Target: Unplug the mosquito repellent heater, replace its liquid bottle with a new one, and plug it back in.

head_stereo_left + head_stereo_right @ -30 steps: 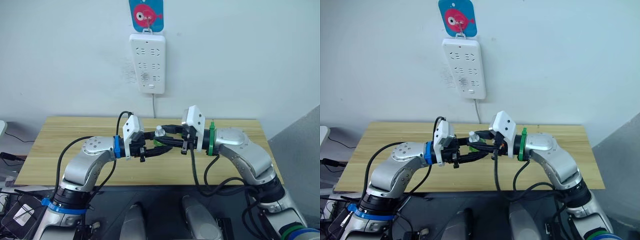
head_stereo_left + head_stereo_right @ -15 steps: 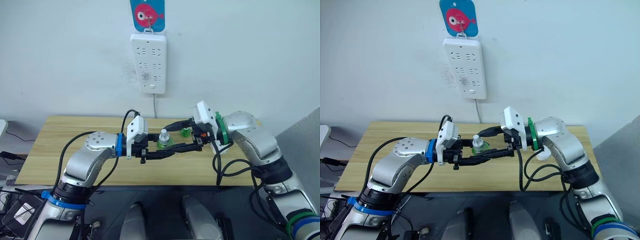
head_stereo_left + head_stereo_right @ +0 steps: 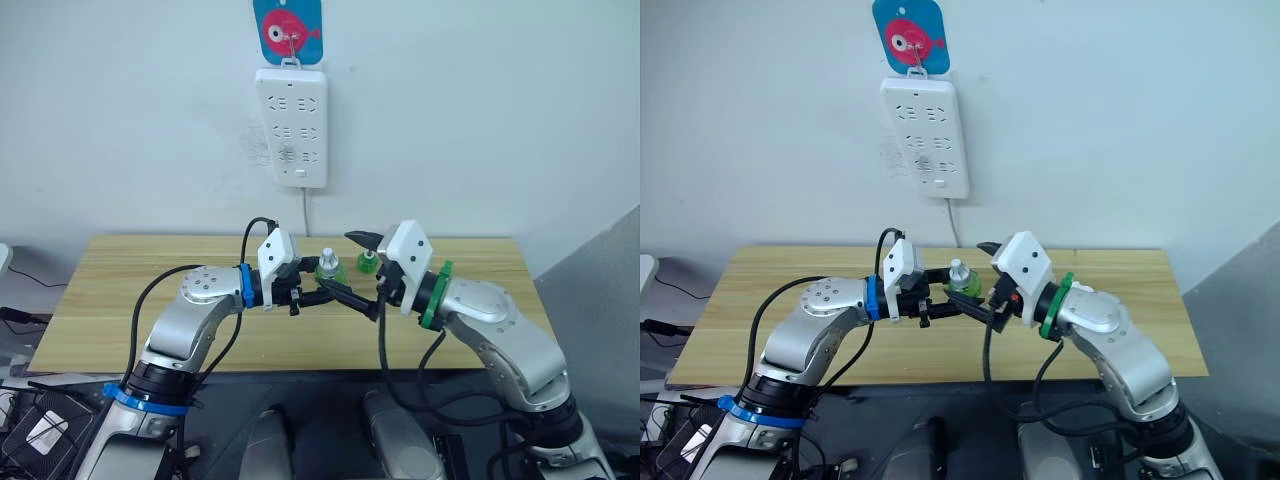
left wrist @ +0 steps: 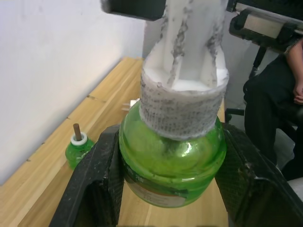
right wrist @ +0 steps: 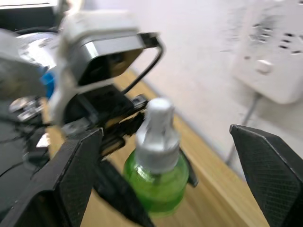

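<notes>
My left gripper (image 3: 322, 287) is shut on a green liquid bottle (image 3: 327, 268) with a tall white cap, held upright well above the wooden table (image 3: 110, 300). In the left wrist view the black fingers (image 4: 94, 189) clamp the bottle's round body (image 4: 170, 161). My right gripper (image 3: 353, 268) faces the bottle from the right, open wide, its fingers (image 5: 71, 184) apart on both sides of the bottle (image 5: 158, 177) without touching it. A second green bottle (image 3: 368, 262) with a bare brown wick (image 4: 77, 131) stands on the table behind. The mosquito repellent heater is hidden.
A long white power strip (image 3: 292, 127) hangs on the wall under a blue card with a red fish (image 3: 290, 28), its cord dropping to the table's back edge. A seated person (image 4: 279, 94) is beyond the table's end.
My right gripper, narrow at the bottle a second ago, has opened wide and its arm has swung out and come back beside the bottle. The left gripper keeps hold of the bottle.
</notes>
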`<action>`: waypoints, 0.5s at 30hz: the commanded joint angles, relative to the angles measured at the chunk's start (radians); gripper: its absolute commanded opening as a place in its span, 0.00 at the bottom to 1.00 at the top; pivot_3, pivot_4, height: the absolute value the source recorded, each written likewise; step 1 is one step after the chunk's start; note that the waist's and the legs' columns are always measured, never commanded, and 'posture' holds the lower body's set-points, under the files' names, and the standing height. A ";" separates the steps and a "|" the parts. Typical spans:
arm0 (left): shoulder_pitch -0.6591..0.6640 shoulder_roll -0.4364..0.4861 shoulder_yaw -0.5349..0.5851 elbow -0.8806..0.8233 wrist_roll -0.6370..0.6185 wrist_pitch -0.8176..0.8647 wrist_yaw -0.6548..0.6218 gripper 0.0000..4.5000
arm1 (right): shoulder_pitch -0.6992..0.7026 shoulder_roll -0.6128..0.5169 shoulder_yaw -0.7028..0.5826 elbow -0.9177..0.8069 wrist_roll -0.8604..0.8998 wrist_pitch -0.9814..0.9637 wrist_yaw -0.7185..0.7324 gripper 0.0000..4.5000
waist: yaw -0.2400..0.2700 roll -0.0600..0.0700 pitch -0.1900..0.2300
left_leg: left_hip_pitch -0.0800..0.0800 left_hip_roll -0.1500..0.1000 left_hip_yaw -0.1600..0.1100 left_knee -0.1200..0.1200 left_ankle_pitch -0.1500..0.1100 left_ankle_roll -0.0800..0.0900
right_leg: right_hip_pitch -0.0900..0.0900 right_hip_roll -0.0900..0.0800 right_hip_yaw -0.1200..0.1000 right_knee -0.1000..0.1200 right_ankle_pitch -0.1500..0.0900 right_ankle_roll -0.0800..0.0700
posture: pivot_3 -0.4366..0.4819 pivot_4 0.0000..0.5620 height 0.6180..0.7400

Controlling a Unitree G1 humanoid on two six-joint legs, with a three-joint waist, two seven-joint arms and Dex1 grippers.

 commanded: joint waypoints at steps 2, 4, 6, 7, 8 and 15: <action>-0.014 -0.017 0.003 -0.037 0.000 -0.006 0.022 0.50 | -0.002 0.045 0.023 -0.005 -0.022 -0.020 -0.057 0.86 | 0.000 0.000 0.000 | 0.000 0.000 0.000 0.000 0.000 0.000 | 0.000 0.000 0.000 0.000 0.000 0.000 | 0.24 0.35 0.96; -0.014 -0.018 0.002 -0.044 -0.002 -0.001 0.027 0.50 | -0.002 0.047 0.031 0.005 -0.028 -0.026 -0.059 0.70 | 0.000 0.000 0.000 | 0.000 0.000 0.000 0.000 0.000 0.000 | 0.000 0.000 0.000 0.000 0.000 0.000 | 0.24 0.35 0.96; -0.015 -0.019 0.003 -0.053 -0.007 0.007 0.031 0.50 | -0.002 0.042 0.037 0.010 -0.027 -0.030 -0.051 0.55 | 0.000 0.000 0.000 | 0.000 0.000 0.000 0.000 0.000 0.000 | 0.000 0.000 0.000 0.000 0.000 0.000 | 0.24 0.35 0.96; -0.016 -0.019 0.004 -0.058 -0.010 0.013 0.033 0.50 | -0.001 0.037 0.041 0.012 -0.026 -0.032 -0.042 0.44 | 0.000 0.000 0.000 | 0.000 0.000 0.000 0.000 0.000 0.000 | 0.000 0.000 0.000 0.000 0.000 0.000 | 0.25 0.35 0.96; -0.017 -0.019 0.004 -0.061 -0.012 0.017 0.033 0.50 | 0.000 0.031 0.044 0.014 -0.022 -0.032 -0.030 0.37 | 0.001 0.000 0.000 | 0.000 0.000 0.000 0.000 0.000 0.000 | 0.000 0.000 0.000 0.000 0.000 0.000 | 0.25 0.35 0.96; -0.031 0.000 0.003 -0.079 -0.025 0.031 0.002 0.50 | -0.061 -0.055 0.051 0.099 0.043 -0.090 0.172 0.22 | 0.001 0.000 0.000 | 0.000 0.000 0.000 0.000 0.000 0.000 | 0.000 0.000 0.000 0.000 0.000 0.000 | 0.25 0.35 0.96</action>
